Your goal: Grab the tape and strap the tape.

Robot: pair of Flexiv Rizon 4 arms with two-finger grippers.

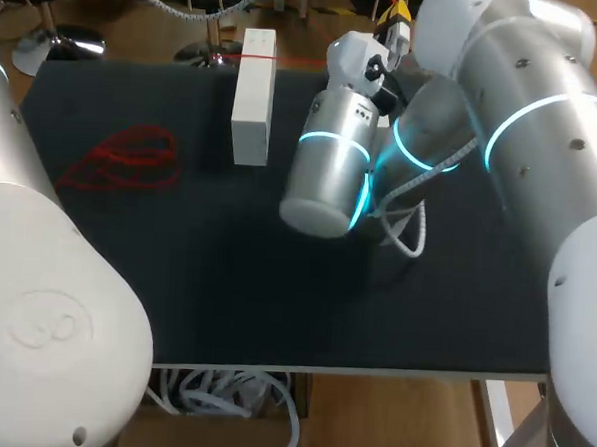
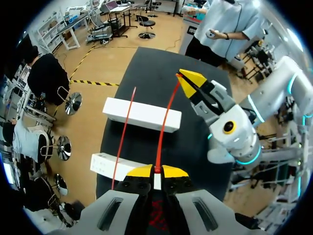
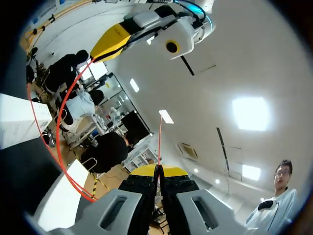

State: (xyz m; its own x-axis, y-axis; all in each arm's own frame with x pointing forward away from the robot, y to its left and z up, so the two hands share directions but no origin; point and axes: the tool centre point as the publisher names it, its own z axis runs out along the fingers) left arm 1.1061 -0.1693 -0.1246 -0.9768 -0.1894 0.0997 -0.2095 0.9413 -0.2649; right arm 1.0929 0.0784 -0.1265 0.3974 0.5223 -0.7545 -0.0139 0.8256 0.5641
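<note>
Far left on the desk (image 1: 175, 277) lies a loose heap of red tape (image 1: 122, 159), slack and well apart from everything else. My left end effector (image 2: 155, 171) is not in the head view. Its own wrist camera shows the yellow tips pinched narrow on a strand of the red tape (image 2: 164, 127), which runs taut ahead of it.

Toward the middle sits the white box (image 1: 252, 111), with a red line crossing its far end. From the left wrist, two strands pass over a white box, and a second white block shows nearer the desk's edge. I cannot tell whether the tape goes under the box or only lies across it.

Right of the box, my right end effector (image 2: 183, 78) is raised above the desk, closed on the other end of that strand. Its own camera agrees: the tips are together, with a thin red line coming out between them.

My worries from here:
- The tape is thin and both grips are at the very tips, so a sharp pull could slide it out of either pinch.
- With the strand taut over the box, uneven tension could drag or tip the box, or let the tape slip off its end.
- The end effectors are near each other, so a crossing move risks contact between them.
- The slack heap could snag as it feeds out.
</note>
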